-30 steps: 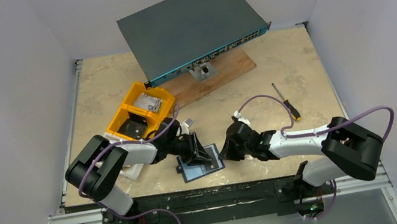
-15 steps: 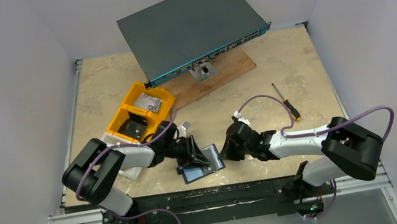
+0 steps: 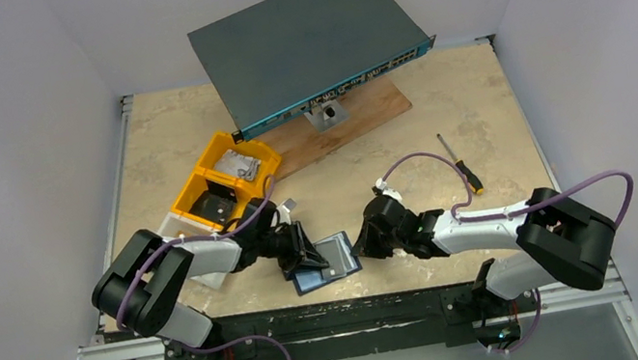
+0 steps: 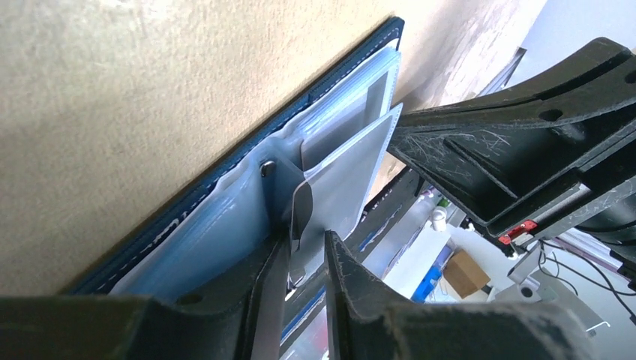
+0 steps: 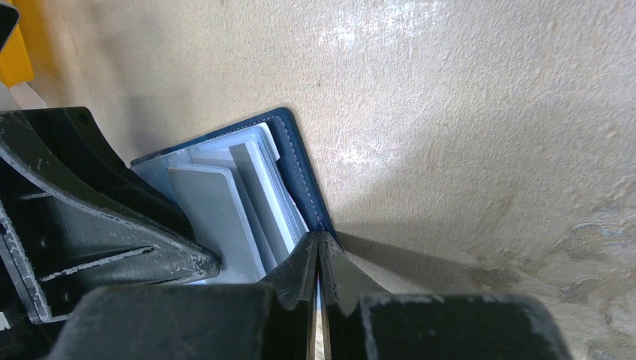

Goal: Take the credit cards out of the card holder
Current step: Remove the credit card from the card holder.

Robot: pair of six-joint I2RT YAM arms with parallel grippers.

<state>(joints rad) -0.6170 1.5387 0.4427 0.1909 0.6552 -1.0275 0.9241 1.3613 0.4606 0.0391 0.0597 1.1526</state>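
**Top view:** card holder [image 3: 325, 265] lies open on the table [image 3: 485, 84], near the front edge between the two arms. The left gripper [image 3: 299, 250] is on its left side and the right gripper [image 3: 366, 243] is at its right edge. No credit cards lie loose on the table, so I'd say none is out yet. The yellow bins [image 3: 223, 184], the screwdriver [image 3: 462, 165] and the network switch [image 3: 306, 40] stand well clear.

**Left wrist:** the left gripper [image 4: 306, 247] has its jaws a narrow gap apart. A thin grey flap [image 4: 300, 214] stands in that gap, touching one finger but not clamped as far as I can see. I can't tell whether the flap is a sleeve edge or a card seen end-on. A pale card [image 4: 349, 176] sticks partway out of the clear sleeves [image 4: 202, 240]. The holder's navy cover [image 4: 225, 171] is flat on the table.

**Right wrist:** the right gripper [image 5: 318, 238] is closed with nothing visible between the fingers. Its tip is at the holder's navy edge [image 5: 297, 169], probably pinning it down. Pale cards [image 5: 217, 214] are fanned in the sleeves, just beside the left gripper's body.

**Step:** first card extraction, at the grasp stage.

**Next:**
- Close the left jaws fully on the card edge, not on sleeve plastic.
- Pull along the sleeve opening while the right tip keeps the holder down.
- The risk is the whole holder lifting with the card.
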